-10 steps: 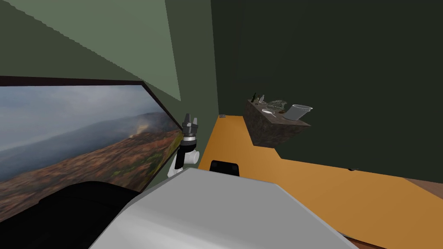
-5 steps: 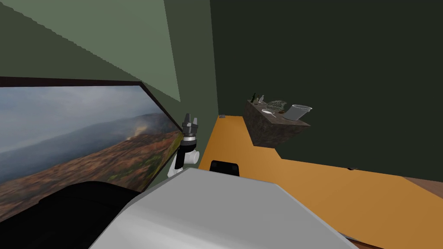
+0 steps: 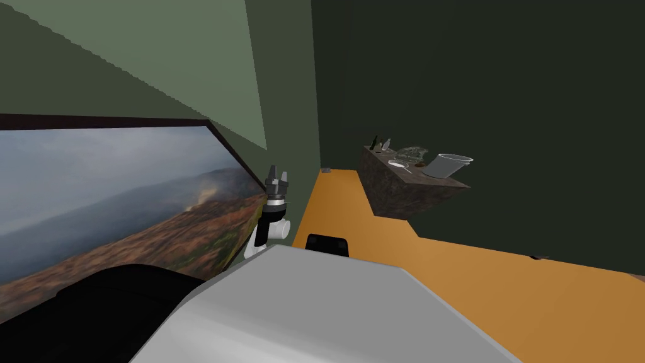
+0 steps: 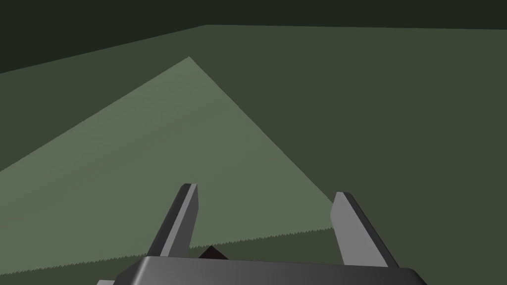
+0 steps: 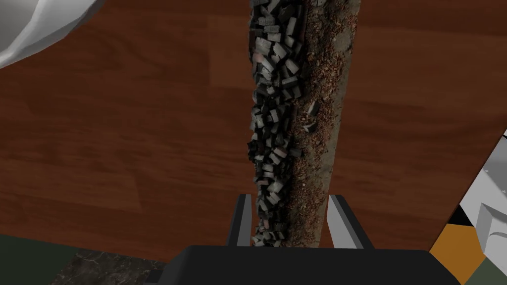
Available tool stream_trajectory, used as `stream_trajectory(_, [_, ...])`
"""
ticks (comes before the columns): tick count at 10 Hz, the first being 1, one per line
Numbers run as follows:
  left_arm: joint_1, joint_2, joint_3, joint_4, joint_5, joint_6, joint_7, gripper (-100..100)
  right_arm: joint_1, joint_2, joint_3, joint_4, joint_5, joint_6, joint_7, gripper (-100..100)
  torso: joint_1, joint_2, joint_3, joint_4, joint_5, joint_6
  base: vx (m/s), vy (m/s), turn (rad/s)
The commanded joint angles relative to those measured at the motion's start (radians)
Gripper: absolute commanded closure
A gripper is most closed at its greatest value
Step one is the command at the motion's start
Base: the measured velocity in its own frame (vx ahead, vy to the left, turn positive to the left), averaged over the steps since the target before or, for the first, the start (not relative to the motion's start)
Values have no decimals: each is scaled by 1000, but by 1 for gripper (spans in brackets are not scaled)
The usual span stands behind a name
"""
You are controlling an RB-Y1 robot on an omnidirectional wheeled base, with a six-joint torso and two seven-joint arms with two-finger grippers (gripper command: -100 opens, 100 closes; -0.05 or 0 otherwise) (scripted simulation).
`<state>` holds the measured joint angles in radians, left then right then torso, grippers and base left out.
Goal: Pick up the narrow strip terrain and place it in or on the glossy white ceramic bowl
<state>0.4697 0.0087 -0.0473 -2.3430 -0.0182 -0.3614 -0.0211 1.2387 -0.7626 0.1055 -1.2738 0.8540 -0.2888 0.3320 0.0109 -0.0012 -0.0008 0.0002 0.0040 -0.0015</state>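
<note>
While right pincer (image 5: 290,198) clamps the terrain strip (image 5: 292,99) (over wood), left pincer (image 4: 266,192) gapes.

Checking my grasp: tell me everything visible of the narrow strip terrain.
The narrow strip terrain is a long, slim band: dark grey brick-like rubble along one side, reddish-brown gravel along the other. Its near end sits between the fingers of the right gripper, which press its sides. It runs away from the gripper over a reddish-brown wooden surface; resting or lifted, I cannot tell.

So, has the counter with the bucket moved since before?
No. The counter still stands against the dark wall by the orange floor; I moved, not it.
</note>
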Motion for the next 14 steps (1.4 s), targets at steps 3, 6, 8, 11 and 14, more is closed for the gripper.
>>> stream_trajectory(3, [0, 0, 0, 0, 0, 0, 0, 0, -2, -35, -81, 40, 16, -48, 13, 100, 1, 2, 1, 1, 0, 0, 20, 108, -5])
stream_trajectory(6, [0, 0, 0, 0, 0, 0, 0, 0, -2, -91, -142, 73, 16, -96, 14, 100, -1, 4, 2, 1, 0, 0, -19, 76, -47])
stream_trajectory(8, [0, 0, 0, 0, 0, 0, 0, 0, -1, -125, -168, 91, 10, -124, 13, 100, -3, 7, 4, 1, -1, 2, -41, 34, -87])
stream_trajectory(11, [0, 0, 0, 0, 0, 0, 0, 0, -2, -180, -199, 116, -4, -169, 8, 100, -7, 8, 4, 1, -2, 2, -51, -8, -78])
stream_trajectory(14, [0, 0, 0, 0, 0, 0, 0, 0, -2, -238, -219, 138, -24, -217, -2, 100, -9, 8, 5, 2, -3, 3, -51, -28, -87])
